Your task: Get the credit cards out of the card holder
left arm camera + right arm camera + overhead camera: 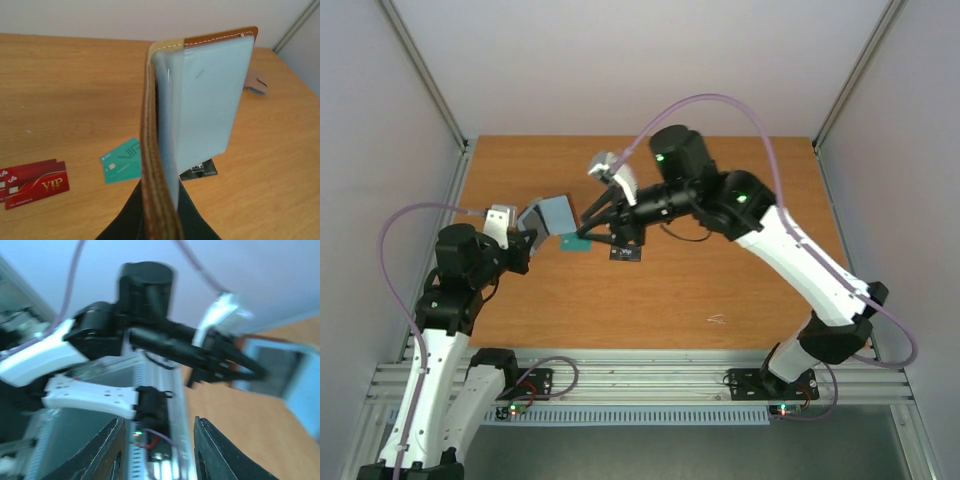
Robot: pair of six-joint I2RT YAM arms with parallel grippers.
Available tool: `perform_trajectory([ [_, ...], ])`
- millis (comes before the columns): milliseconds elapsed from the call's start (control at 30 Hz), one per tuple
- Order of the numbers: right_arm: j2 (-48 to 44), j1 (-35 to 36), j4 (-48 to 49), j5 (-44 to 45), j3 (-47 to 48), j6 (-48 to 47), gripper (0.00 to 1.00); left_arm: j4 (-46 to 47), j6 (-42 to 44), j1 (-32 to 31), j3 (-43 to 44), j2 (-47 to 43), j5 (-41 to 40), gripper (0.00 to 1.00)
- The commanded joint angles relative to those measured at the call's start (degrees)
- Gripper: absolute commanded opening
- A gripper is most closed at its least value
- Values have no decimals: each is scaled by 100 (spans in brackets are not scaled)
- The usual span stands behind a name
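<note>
Above the left half of the table, the left claw is pressed together on the bottom of the holder and holds it up off the wood, open, its pale lining turned toward the right arm. The right claw is spread with nothing between its fingers and hangs just beside the open face. Out already, flat on the table: a teal card and a black card below the holder, and two red cards well to one side. Whether another card sits in the pale sleeve I cannot tell; the right wrist view is blurred.

The step in hand looks to be reaching in for the next card. To do it well, the left claw should keep the holder upright and steady, so the pocket mouth does not swing. The right claw should come to the open edge of the sleeve, close on the card's edge alone and not the lining, then draw it straight along the pocket. A pull at an angle would likely drag the holder round in the left grip.
</note>
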Motion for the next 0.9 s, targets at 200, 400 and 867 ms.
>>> perform_trajectory([
  [200, 814, 114, 1634, -1179, -352, 892, 35, 1472, -700, -7, 52, -409, 3527, 0],
  [400, 522, -231, 1496, -968, -814, 885, 32, 3437, -2193, -5, -368, -568, 4502, 0],
  [867, 465, -337, 910, -1222, -809, 464, 37, 5167, -3149, -8, -695, -555, 4948, 0],
])
